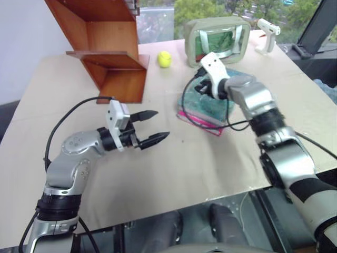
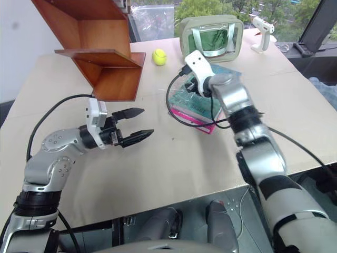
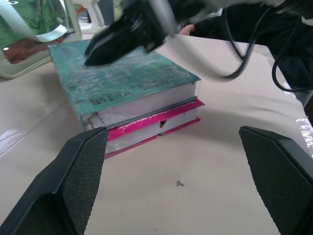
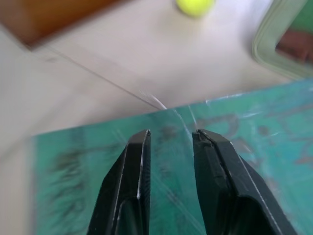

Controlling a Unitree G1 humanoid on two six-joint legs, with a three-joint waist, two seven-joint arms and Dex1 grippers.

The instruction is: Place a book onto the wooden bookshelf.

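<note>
Lying flat on the pale tabletop (image 1: 174, 174), the large teal-green book with its mottled glossy cover (image 3: 127, 78) sits stacked slightly offset on a thinner bright pink book (image 3: 156, 128), well apart from the reddish-brown wooden bookshelf of slanted boards (image 1: 110, 58) at the far left of the table. I judge the task barely begun: the book has not left its stack.

My right gripper (image 4: 171, 134) is over the teal cover near its far edge, its two black fingers drawn in until a narrow slit is left between them, with nothing caught there. Clenched like that, I read it as placed to press or nudge the cover, since a flat book offers no edge to pinch from above. My left gripper (image 1: 152, 126) hovers above bare table between the shelf and the books, its fingers spread wide and empty, aimed toward the stack; I judge it is waiting to take the book's near edge once that edge is offered.

The head views lay out the whole table: a yellow-green tennis ball (image 1: 164, 58) beside the shelf, and a pale green zipped pouch with a clear window (image 1: 218, 39) beyond the books. The left wrist view adds the pale page edges of both books and the dark lettering on the teal cover. The right wrist view adds the slit between my right fingers.
</note>
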